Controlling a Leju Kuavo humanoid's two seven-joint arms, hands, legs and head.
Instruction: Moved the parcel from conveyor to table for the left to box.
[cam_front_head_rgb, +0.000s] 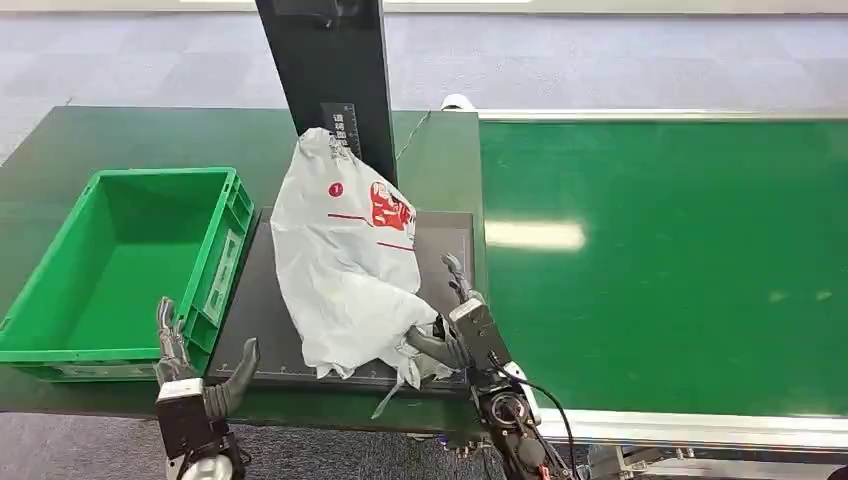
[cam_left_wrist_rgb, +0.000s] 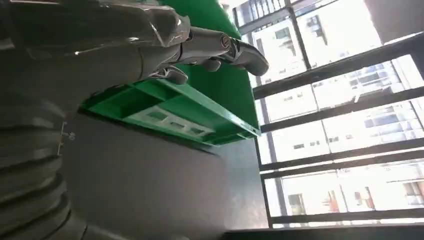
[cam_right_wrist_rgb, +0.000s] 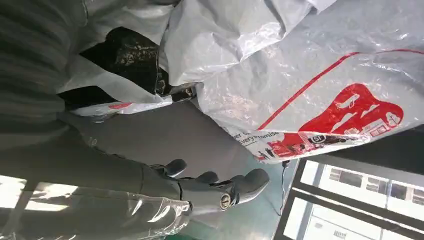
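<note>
Risk of dragging the white plastic parcel (cam_front_head_rgb: 345, 255), lying on the dark mat (cam_front_head_rgb: 250, 330) beside the green crate (cam_front_head_rgb: 120, 265), if right hand (cam_front_head_rgb: 455, 335), thumb touching its near edge, snags film; left hand (cam_front_head_rgb: 195, 375) spread, holding nothing.

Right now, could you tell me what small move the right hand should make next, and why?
Probably draw back: the right hand is open at the near end of the white parcel, which already lies on the dark mat beside the green box, while the left hand waits open.
</note>
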